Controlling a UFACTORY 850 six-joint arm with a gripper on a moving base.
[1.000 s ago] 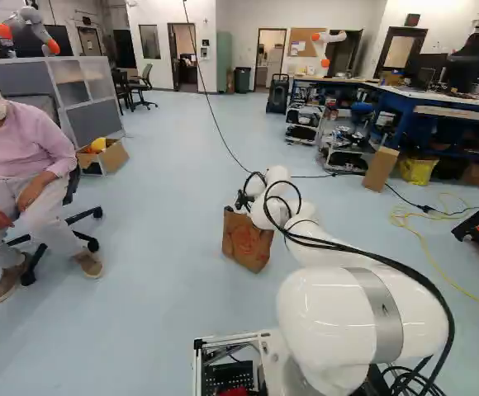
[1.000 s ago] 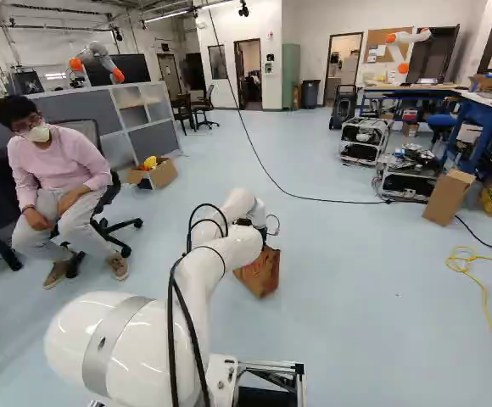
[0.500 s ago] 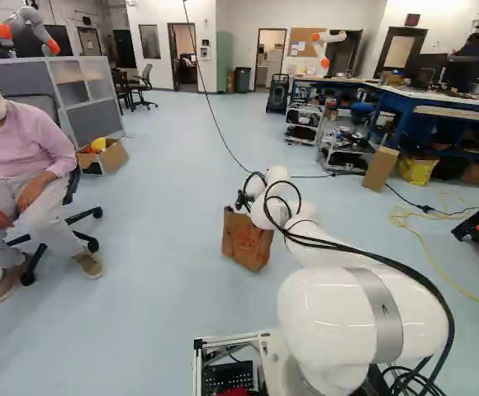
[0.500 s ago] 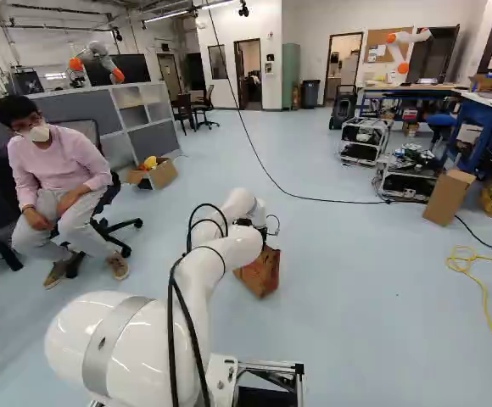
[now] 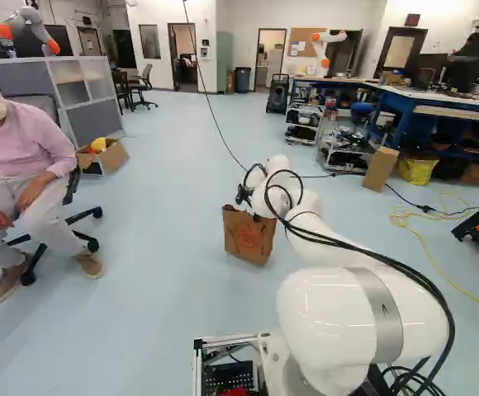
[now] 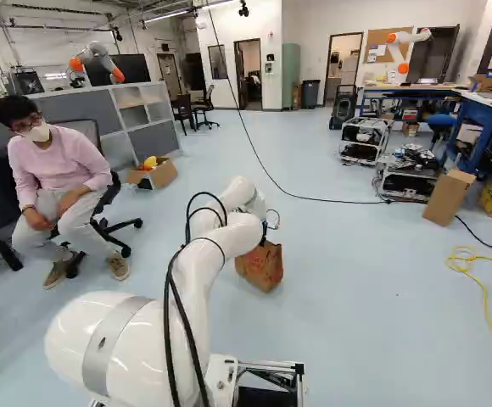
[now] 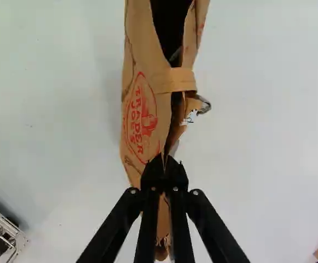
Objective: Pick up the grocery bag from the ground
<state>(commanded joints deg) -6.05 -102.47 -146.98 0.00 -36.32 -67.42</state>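
Bag (image 5: 248,239) has turned, pinched in the closed end effector (image 6: 264,238).

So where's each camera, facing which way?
Left base view: behind the arm, to its left, looking ahead, slightly down; arm right of middle.
Right base view: behind, to its right, same direction; arm left of middle.
Wrist view: on the arm, looking along the claw, down at the bag.
Both base views share arm and bag.

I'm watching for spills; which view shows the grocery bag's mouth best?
The wrist view, looking down into the mouth of the bag. Both base views show mainly its side, with the arm partly covering its top.
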